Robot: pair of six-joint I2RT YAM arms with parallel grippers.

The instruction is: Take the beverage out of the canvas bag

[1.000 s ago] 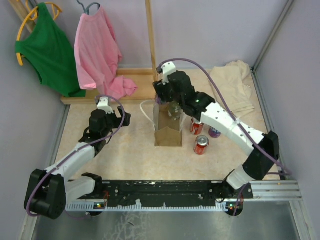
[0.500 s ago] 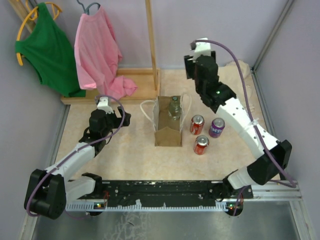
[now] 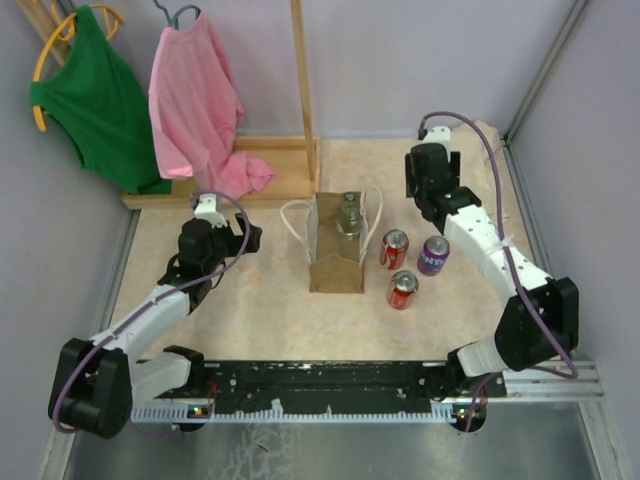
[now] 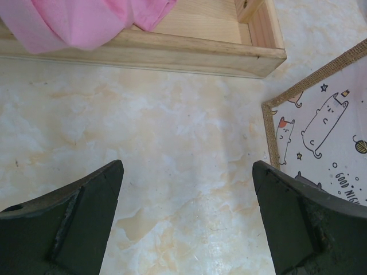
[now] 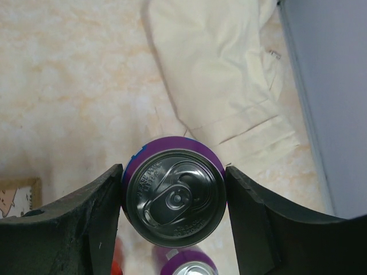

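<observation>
The canvas bag (image 3: 337, 250) stands mid-table, tan-brown with white rope handles; a grey-green round bottle top (image 3: 348, 216) shows in its open mouth. Its cat-printed side shows at the right of the left wrist view (image 4: 327, 129). My right gripper (image 3: 432, 192) is behind and to the right of the bag, raised, and shut on a purple can (image 5: 175, 197) held by its sides, top up, between both fingers. My left gripper (image 4: 186, 192) is open and empty over bare table left of the bag, and it also shows in the top view (image 3: 243, 235).
Two red cans (image 3: 395, 249) (image 3: 402, 289) and a second purple can (image 3: 433, 255) stand right of the bag. A pale beige cloth (image 5: 218, 74) lies at the back right. A wooden rack base (image 4: 172, 40) with a pink shirt (image 3: 195, 105) and a green shirt (image 3: 95, 95) is at the back left.
My right arm has moved away from the bag's mouth and swung to the back right with the purple can in its jaws. The left arm has not moved.
</observation>
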